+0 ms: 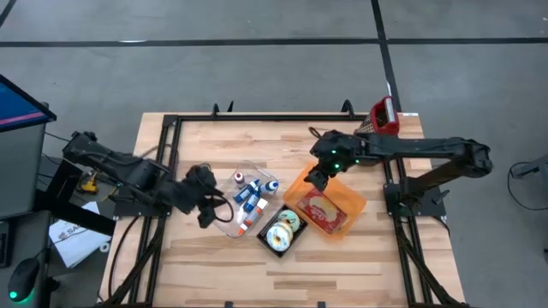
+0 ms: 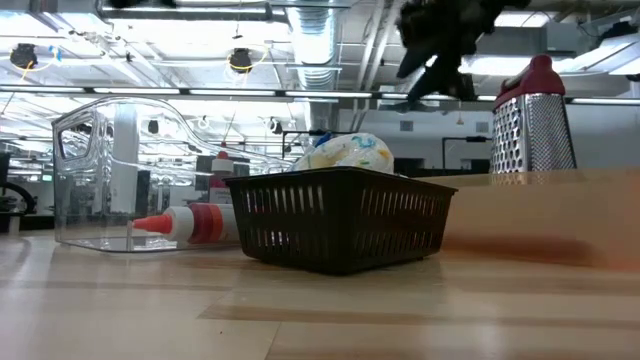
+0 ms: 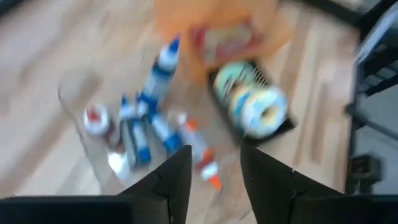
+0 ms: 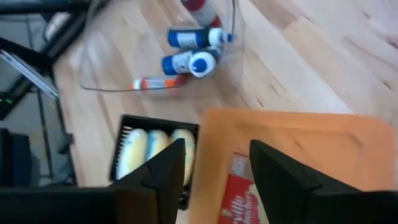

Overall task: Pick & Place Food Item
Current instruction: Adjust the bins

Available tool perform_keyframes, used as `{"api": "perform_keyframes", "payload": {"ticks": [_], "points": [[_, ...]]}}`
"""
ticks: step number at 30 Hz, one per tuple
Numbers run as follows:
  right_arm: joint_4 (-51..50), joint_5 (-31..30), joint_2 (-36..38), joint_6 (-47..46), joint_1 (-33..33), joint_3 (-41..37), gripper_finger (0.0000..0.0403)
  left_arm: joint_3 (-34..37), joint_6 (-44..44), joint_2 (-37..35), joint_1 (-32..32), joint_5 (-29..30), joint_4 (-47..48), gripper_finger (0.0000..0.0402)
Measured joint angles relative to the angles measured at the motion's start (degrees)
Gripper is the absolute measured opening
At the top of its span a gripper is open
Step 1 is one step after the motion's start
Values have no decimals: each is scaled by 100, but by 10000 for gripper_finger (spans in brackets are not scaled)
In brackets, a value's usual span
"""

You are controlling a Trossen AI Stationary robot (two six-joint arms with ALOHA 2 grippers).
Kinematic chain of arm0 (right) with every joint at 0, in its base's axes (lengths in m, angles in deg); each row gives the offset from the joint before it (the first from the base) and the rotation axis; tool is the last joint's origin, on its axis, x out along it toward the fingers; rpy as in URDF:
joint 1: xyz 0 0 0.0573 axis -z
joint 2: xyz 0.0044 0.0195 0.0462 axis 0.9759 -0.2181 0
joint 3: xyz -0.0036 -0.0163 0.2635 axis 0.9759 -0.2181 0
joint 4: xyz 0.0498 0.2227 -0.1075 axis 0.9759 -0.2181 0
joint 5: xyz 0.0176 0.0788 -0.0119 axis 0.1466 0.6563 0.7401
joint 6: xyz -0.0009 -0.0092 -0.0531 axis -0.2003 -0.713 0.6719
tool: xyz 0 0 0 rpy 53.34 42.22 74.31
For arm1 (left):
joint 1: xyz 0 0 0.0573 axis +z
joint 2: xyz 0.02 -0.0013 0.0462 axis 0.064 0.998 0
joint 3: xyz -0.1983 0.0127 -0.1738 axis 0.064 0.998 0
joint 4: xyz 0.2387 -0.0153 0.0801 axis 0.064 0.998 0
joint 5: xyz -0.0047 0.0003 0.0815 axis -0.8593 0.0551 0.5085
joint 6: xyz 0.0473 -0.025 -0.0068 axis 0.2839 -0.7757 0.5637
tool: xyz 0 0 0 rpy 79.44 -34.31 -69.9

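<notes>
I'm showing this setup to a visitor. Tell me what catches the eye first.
The orange tray right of the table's middle stands out, with a red packet lying in it and the right tool open above its edge. Beside it sits a black basket of doughnuts. Left of that, a clear bin holds small bottles, with the left tool open at its side.

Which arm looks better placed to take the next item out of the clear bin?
Probably left. The left tool hangs at the clear bin's edge, jaws apart, facing the bottles. The right tool hovers over the orange tray, jaws apart and empty, beyond the black basket.
</notes>
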Motion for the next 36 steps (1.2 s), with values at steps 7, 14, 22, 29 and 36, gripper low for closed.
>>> {"api": "perform_keyframes", "payload": {"ticks": [7, 14, 22, 29, 36], "points": [[-109, -539, 506, -644, -653, 0, 148, 1176, -881, -33, -126, -423, -524, 80], [-544, -1159, 630, -1709, -1983, 2, 111, 1310, -1551, -83, -850, 207, -547, 6], [-803, -2659, 499, -2752, -2854, -1, 72, 1370, -4159, -142, 313, 980, 1977, 1], [-798, -2873, 495, -2958, -3032, 0, 57, 2403, -3139, -265, 1756, 30, 748, 0], [-789, -3134, 497, -3195, -3303, 0, 54, 3221, -2009, -268, 2799, -549, -761, 0]]}}
